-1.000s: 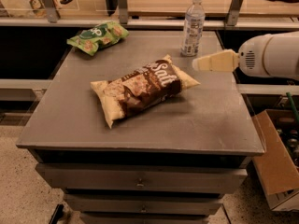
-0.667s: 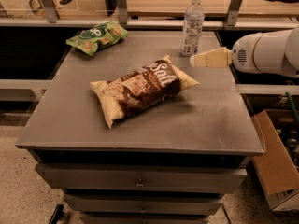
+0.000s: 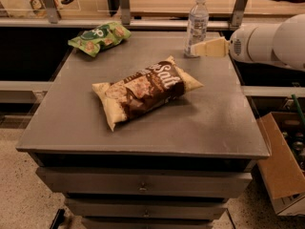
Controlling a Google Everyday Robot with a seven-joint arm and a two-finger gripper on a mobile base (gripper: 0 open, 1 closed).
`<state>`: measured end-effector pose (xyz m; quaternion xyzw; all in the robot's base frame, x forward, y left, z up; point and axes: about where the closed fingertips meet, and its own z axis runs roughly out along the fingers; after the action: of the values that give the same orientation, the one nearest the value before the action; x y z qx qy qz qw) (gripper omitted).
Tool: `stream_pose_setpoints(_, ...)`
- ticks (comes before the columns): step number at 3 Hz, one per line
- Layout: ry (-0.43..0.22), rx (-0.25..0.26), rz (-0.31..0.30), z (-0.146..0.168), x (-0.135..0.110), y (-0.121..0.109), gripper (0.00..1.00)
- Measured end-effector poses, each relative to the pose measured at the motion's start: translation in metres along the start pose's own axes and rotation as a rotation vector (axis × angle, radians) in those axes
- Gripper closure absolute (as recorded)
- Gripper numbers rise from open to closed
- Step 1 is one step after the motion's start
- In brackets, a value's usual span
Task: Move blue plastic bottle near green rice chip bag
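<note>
So the blue plastic bottle (image 3: 197,25) stands upright at the far right corner of the desk (image 3: 214,118), well apart from the green rice chip bag (image 3: 99,37) at the far left, and the gripper (image 3: 195,50) pokes in from the right just beside the bottle's base, can't tell if it's wide or narrow.
</note>
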<state>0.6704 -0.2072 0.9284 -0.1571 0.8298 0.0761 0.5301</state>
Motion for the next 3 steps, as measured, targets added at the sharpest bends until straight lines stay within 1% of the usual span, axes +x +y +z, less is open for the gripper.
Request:
stream_pose_setpoints(1,-0.034,0.018,0.003,0.022,-0.013,-0.009,0.00)
stream_pose_setpoints(2,-0.035,-0.013,0.011,0.043,-0.015,-0.012,0.00)
stream_pose_setpoints(3,-0.025,-0.088,0.004,0.065,-0.013,-0.012,0.00)
